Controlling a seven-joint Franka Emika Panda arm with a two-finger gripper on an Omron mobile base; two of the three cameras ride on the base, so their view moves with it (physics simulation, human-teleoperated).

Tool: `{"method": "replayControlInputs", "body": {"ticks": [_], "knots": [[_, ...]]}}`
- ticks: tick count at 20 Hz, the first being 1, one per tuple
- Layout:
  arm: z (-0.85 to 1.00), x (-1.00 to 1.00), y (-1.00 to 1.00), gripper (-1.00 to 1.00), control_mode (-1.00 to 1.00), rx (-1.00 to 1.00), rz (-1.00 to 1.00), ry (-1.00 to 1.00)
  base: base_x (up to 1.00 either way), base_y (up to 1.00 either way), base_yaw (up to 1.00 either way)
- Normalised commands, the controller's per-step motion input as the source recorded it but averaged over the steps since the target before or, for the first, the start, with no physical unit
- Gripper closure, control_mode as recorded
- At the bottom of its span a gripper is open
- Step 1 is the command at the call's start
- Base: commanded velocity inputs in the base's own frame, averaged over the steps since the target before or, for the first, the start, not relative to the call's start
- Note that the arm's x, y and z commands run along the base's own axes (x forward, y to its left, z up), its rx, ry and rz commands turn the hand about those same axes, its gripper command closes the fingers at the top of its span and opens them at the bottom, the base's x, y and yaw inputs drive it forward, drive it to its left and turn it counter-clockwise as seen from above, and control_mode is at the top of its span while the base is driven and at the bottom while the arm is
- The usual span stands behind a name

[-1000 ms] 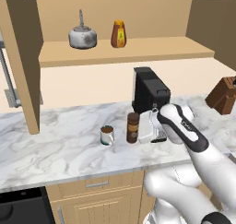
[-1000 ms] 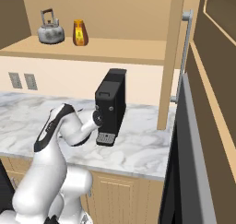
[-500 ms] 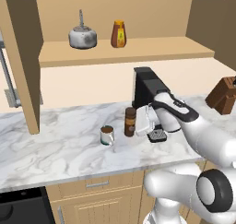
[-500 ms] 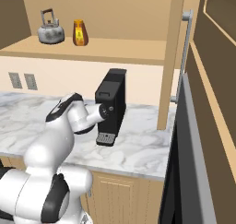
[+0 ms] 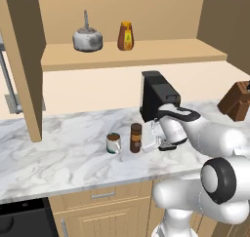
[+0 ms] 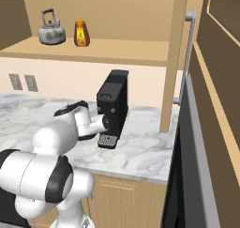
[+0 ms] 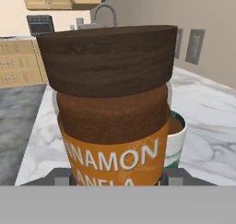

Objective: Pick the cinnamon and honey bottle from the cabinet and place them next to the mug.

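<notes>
Cinnamon jar going down beside the mug

The gripper [image 5: 146, 144] is pinching the cinnamon [image 5: 136, 137] low on its body, standing it upright on the worktop [image 5: 58, 148] just beside the mug [image 5: 113, 143]. The jar looks rigid, light and smooth-sided, tall enough to tip. The honey bottle [image 5: 125, 35] is waiting on the cabinet [image 5: 146, 53] shelf.

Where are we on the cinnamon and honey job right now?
Done: the cinnamon is out of the cabinet and stands on the counter beside the mug. In hand: the gripper is shut on the cinnamon; the hand view shows its label right at the fingertips, so release is not yet done. Left: the honey bottle sits on the cabinet shelf next to the kettle, untouched.
</notes>
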Motion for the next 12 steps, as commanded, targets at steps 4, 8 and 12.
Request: {"method": "replayControlInputs", "body": {"ticks": [4,8,12], "knots": [[-0.59,0.0,0.09,1.0,-1.0,0.0,0.0,0.0,0.0,0.0,0.0],[-0.44,0.0,0.02,1.0,-1.0,0.0,0.0,-0.02,0.0,0.0,0.0],[-0.1,0.05,0.0,1.0,-1.0,0.0,0.0,-0.07,0.0,0.0,0.0]]}}
